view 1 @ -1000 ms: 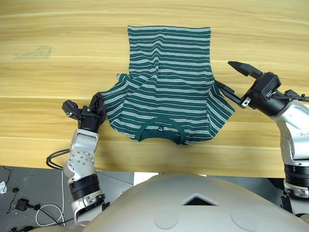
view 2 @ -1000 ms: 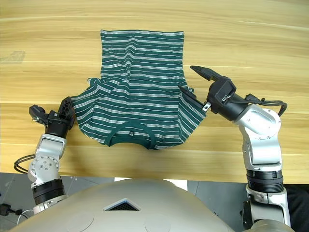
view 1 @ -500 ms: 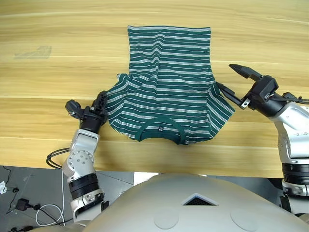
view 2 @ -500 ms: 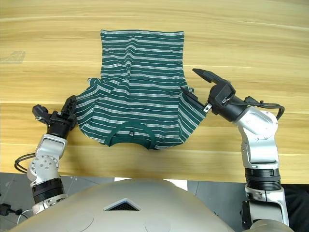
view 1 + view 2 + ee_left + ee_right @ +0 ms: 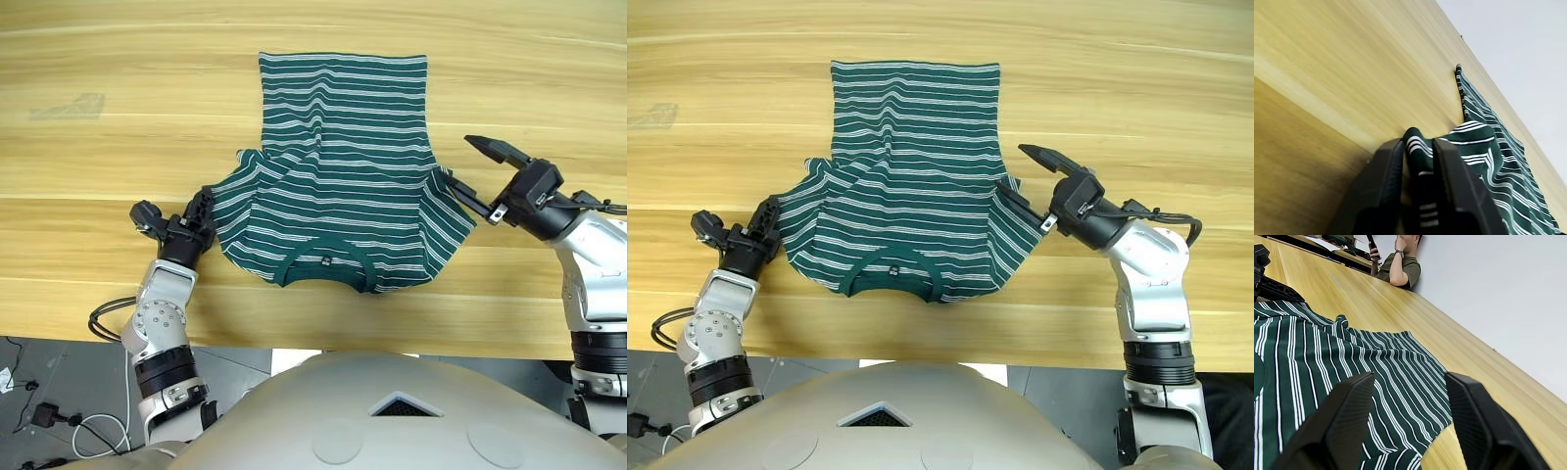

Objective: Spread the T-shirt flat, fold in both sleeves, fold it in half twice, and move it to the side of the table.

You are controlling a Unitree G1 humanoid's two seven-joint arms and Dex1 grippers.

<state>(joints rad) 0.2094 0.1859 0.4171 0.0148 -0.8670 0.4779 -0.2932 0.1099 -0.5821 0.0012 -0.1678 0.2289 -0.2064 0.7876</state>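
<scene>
A long wooden table point(image 5: 118, 59) of pale planks runs across the scene. A dark green T-shirt point(image 5: 338, 186) with thin white stripes lies on it, in front of the robot and midway between its two arms. The collar point(image 5: 325, 259) is at the near end, towards the robot, and the straight hem point(image 5: 343, 59) is at the far end. The body of the shirt lies mostly flat with a few soft wrinkles. Both short sleeves are bunched at the sides.

The left gripper point(image 5: 201, 213) sits low at the table surface, at the outer edge of the left sleeve point(image 5: 227, 191). In the left wrist view its two dark fingers point(image 5: 1386, 171) are closed tight on a pinched fold of striped sleeve cloth. The left forearm rises from the near table edge and points away from the robot.

The right gripper point(image 5: 458, 159) is at the outer edge of the right sleeve point(image 5: 451, 211) with its fingers spread wide, gripping nothing. One finger hovers well above the sleeve edge, not touching the cloth. The other finger is raised over bare table. The right arm is bent at the elbow, its forearm pointing inward towards the shirt.
</scene>
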